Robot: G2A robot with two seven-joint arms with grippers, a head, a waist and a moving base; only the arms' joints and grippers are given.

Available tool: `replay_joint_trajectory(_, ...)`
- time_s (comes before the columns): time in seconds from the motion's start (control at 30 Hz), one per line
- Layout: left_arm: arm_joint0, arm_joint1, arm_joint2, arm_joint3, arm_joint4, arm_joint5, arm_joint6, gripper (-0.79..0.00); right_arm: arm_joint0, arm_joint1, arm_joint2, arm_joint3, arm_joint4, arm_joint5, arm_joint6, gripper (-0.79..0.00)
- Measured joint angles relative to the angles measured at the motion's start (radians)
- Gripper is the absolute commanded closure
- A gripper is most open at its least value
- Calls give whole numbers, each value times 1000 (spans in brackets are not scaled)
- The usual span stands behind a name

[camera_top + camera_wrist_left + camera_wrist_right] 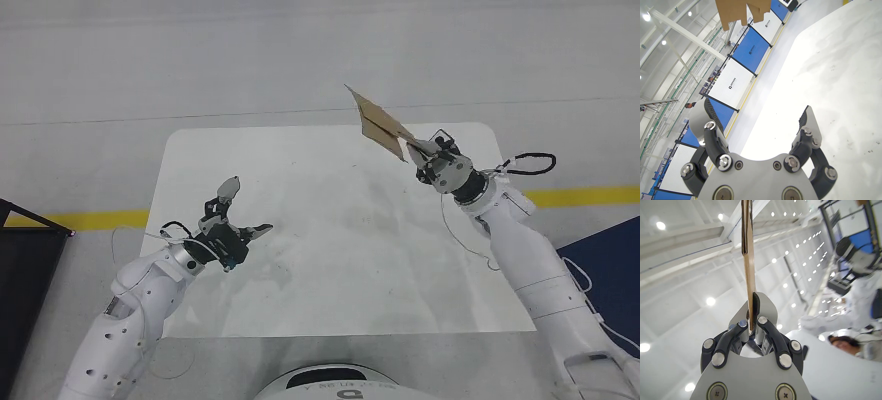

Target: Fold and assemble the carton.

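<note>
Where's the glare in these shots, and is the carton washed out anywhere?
Left wrist view: glare whitens the table ahead of the left gripper. Right wrist view: ceiling lamps shine behind the carton, edge-on, not washed out, in the right gripper. Top view: even light, no glare.

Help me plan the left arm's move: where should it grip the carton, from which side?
The free end of the carton, away from the right gripper pinching the other end. It is flat and thin, so the open left gripper should probably straddle it from the left.
</note>
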Motion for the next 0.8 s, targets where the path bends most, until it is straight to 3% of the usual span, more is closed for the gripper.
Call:
replay_joint_trajectory(0.13, 0, 0, 0, 0, 0, 0, 0, -785, -23, 1, 25, -20, -91, -127, -27, 0)
replay_joint_trajectory(0.63, 0, 0, 0, 0, 0, 0, 0, -785, -23, 2, 21, -45, -100, -145, -34, 0)
replay_joint_trajectory(0.73, 0, 0, 0, 0, 0, 0, 0, -785, -35, 12, 1, -131, -296, -281, -79, 0)
replay_joint_trajectory(0.8, 0, 0, 0, 0, 0, 0, 0, -785, -57, 18, -11, -191, -523, -365, -109, 0)
